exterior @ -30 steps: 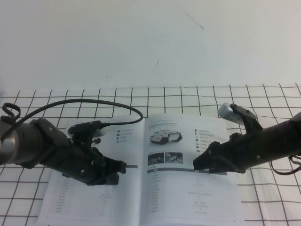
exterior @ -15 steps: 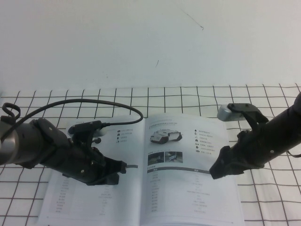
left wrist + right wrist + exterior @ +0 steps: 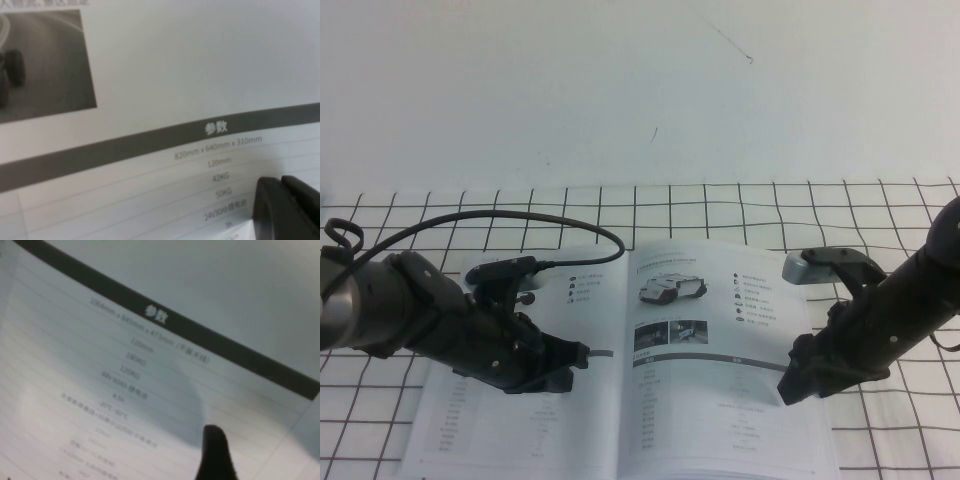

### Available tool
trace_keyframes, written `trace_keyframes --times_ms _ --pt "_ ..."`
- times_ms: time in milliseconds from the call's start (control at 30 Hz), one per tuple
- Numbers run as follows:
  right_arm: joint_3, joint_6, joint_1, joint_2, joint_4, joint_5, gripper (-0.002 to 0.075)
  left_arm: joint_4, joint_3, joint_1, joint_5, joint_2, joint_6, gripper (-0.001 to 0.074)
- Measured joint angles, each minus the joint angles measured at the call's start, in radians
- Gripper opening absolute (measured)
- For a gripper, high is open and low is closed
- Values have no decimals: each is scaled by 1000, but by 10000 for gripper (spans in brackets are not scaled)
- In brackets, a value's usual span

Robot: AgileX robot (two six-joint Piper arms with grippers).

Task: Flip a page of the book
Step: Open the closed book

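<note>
While the left tool (image 3: 582,357), fingers together, rests on the book (image 3: 550,440), the right tool (image 3: 790,385), state unclear, sits on the page (image 3: 720,400); gridded cloth (image 3: 720,205) beyond.

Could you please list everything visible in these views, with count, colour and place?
book: one, white, lying open on the cloth in the middle of the table.
page: one, white with a vehicle photo, icon list and dark-barred table, right half of the open book.
cloth: one, white with a black grid, covering the table under the book.
wall: one, white, behind the table.
cable: one, black, looping from the left arm over the book's left side.
left gripper: one, black, low over the left-hand page.
right gripper: one, black, above the page's right part.
</note>
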Motion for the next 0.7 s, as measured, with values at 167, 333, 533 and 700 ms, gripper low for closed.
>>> trace_keyframes --times_ms 167,333,533,700 --pt "0 10 0 0 10 0 446 -4 0 0 -2 0 2 -1" --pt "0 -74 -2 8 173 -9 446 -9 0 0 -2 0 4 -1" --pt "0 -191 0 13 370 -15 446 -19 0 0 -3 0 5 -1" --pt "-9 -195 0 9 346 19 448 -19 0 0 -3 0 9 -1"
